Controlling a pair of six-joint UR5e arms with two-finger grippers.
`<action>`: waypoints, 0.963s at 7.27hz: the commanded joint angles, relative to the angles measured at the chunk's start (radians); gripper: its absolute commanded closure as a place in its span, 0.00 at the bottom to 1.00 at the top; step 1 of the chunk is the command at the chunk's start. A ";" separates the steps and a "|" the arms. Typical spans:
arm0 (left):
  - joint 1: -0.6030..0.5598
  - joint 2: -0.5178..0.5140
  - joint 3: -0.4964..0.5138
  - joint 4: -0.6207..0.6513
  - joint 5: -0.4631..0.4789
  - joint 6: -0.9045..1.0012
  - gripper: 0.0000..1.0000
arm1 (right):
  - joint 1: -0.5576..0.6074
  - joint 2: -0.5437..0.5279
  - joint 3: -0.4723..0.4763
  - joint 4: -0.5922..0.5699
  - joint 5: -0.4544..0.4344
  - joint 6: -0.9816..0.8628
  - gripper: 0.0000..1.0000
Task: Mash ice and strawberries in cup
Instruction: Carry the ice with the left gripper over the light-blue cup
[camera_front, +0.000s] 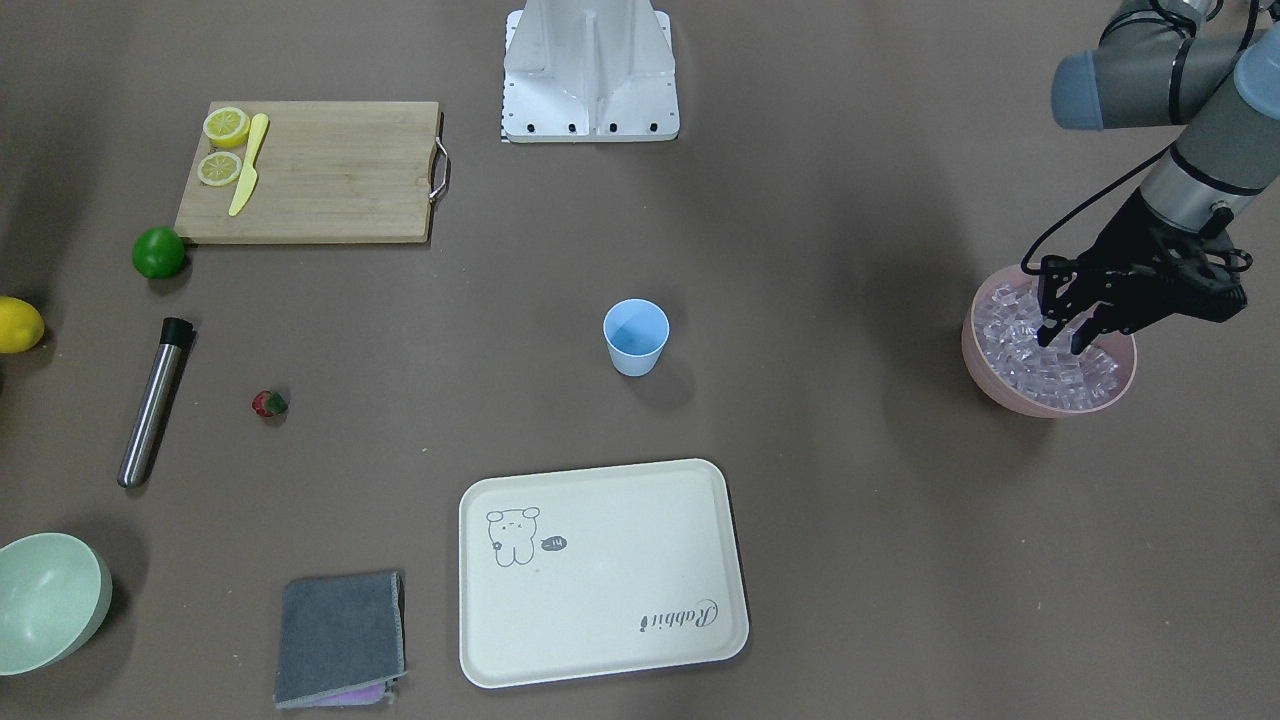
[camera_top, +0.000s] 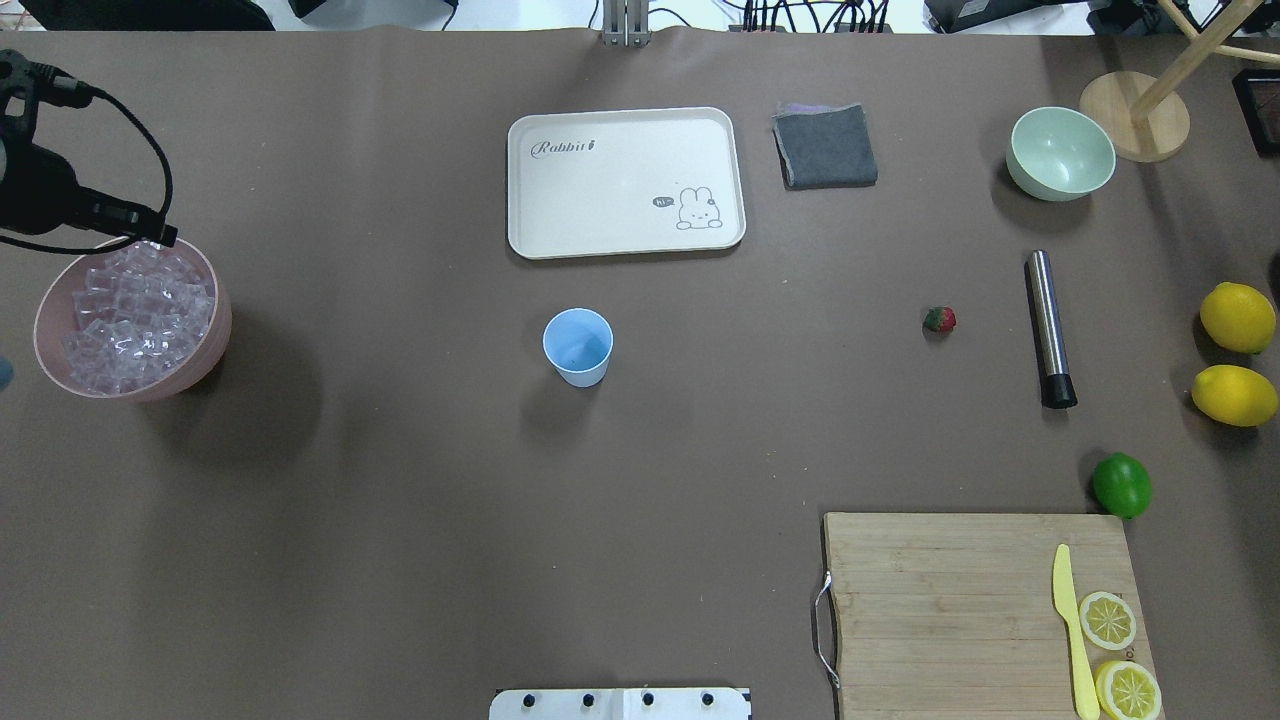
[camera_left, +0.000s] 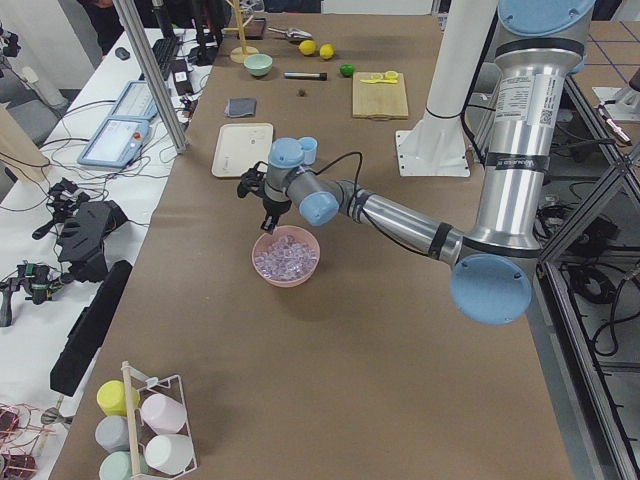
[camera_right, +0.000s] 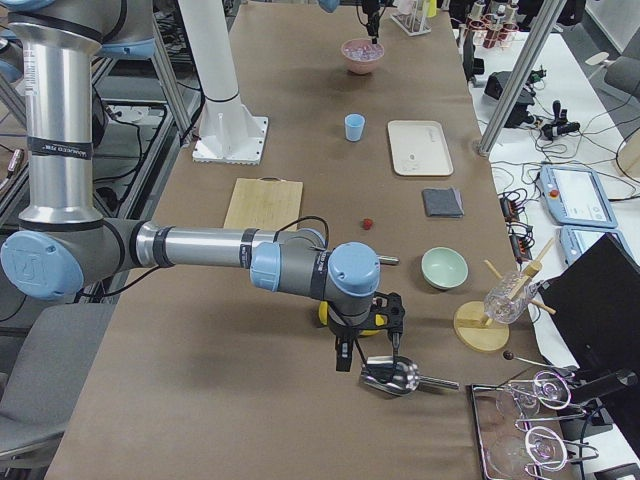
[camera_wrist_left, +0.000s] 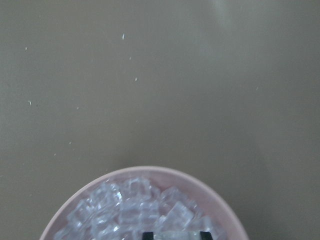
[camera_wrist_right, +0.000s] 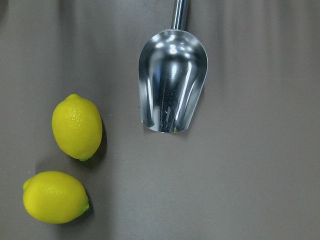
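**Left arm.** The forearm enters the front-facing view from the top right corner and slopes down, with the wrist tilted toward the pink bowl. The left gripper is black. Its two fingers are parted by a moderate gap, and their tips are above the ice, clear of the heap. The left wrist view shows cubes lying between the two fingertips; whether a cube is pinched cannot be told.

**Right arm.** In the exterior right view the forearm runs level and the wrist points straight down. The right gripper hangs over a metal scoop, which lies beside two lemons. Its fingers are fully open.

**Materials and shapes.**
- Ice: many small clear, glassy cubes, heaped to the rim of the bowl.
- Bowl: round, matte pink, smooth-walled.
- Cup: light-blue plastic, tapered, without a handle. It stands upright near the centre of the surface, well apart from the bowl.
- Strawberry: small and red with a green top. It lies on the surface, well apart from the cup and near a steel cylinder with a black end.
- Scoop: polished, mirror-like, with a rounded trough and a thin rod handle.
- Lemons: yellow, oval, with dimpled skin.
- Surface: a matte brown sheet.
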 joint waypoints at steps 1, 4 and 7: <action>0.100 -0.143 -0.002 -0.041 0.004 -0.312 1.00 | 0.000 0.000 0.001 0.001 0.000 0.000 0.00; 0.335 -0.295 0.013 -0.071 0.170 -0.517 1.00 | 0.000 -0.001 -0.002 0.001 0.000 0.000 0.00; 0.524 -0.331 0.036 -0.144 0.378 -0.576 1.00 | 0.000 -0.003 -0.008 0.001 -0.002 0.000 0.00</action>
